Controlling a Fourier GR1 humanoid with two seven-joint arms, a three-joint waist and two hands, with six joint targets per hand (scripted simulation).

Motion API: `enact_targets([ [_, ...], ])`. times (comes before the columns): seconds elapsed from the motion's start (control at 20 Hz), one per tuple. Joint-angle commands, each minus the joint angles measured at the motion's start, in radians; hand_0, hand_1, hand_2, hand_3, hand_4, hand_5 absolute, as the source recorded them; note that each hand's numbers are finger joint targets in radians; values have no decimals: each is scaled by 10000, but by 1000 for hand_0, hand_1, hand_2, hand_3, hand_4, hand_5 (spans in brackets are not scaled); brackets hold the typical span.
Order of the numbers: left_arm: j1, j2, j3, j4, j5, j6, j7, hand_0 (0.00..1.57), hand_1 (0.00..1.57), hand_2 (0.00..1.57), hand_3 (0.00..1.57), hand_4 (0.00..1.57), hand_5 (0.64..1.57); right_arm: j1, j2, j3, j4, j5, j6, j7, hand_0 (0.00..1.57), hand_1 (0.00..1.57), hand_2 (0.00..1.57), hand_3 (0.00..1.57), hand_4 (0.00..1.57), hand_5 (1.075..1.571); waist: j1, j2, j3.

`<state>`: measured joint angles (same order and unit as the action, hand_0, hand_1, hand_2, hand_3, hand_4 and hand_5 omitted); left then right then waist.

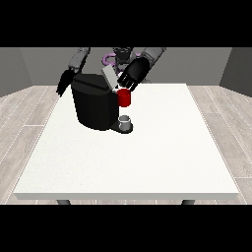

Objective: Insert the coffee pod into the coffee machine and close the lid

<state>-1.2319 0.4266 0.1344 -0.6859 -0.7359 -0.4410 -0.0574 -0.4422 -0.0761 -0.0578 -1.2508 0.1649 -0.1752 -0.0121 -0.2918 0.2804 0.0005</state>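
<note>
A black coffee machine [94, 106] was seen on the far left part of the white table [147, 162], close to the robot. Its grey lid [110, 78] was raised and tilted, not closed.

A red thing at the machine [124, 97] was noted on the machine's right side, just under the lid. Below it, a small grey cup-shaped thing [126, 121] stood on the machine's dark base plate; it could not be told for the pod, so the pod's place was left unrecorded.

The hand at the view's right [133, 73] was held above and just behind the red thing, beside the lid's upper end. Its fingers [124, 81] were seen spread and pointing down toward the red thing and the lid, curled round nothing. Whether they touched the lid could not be told. The grey thing lay well below these fingers, apart from them.

The hand at the view's left [64, 82] was seen hanging behind the machine's left edge, fingers straight and pointing down, holding nothing. The grey thing lay across the machine from it, well apart.
</note>
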Motion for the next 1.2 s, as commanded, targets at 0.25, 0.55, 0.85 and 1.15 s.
enact_targets([
  [0.25,-409,118,48,347,-119,92,-74,1187,1187,1230,1196,441,1571,-309,261,37,-114,-4,-239,67,0,0,0,0,165,1571,-159,426,-2],
  [0.55,-348,-26,-34,484,-307,438,-15,1167,1167,1238,1188,412,1571,-155,442,248,-193,189,-419,162,0,0,0,0,0,1571,-304,367,-2],
  [0.85,-323,-187,12,515,-185,262,-56,1205,1205,1249,1198,368,1571,-152,-155,-48,-59,-4,77,245,0,0,0,0,0,1571,-141,-87,-2],
  [1.15,-537,-21,94,510,-303,658,-112,1189,1189,1207,1172,362,1571,74,23,108,-44,99,-30,-99,0,0,0,0,0,1571,-321,100,-1],
])
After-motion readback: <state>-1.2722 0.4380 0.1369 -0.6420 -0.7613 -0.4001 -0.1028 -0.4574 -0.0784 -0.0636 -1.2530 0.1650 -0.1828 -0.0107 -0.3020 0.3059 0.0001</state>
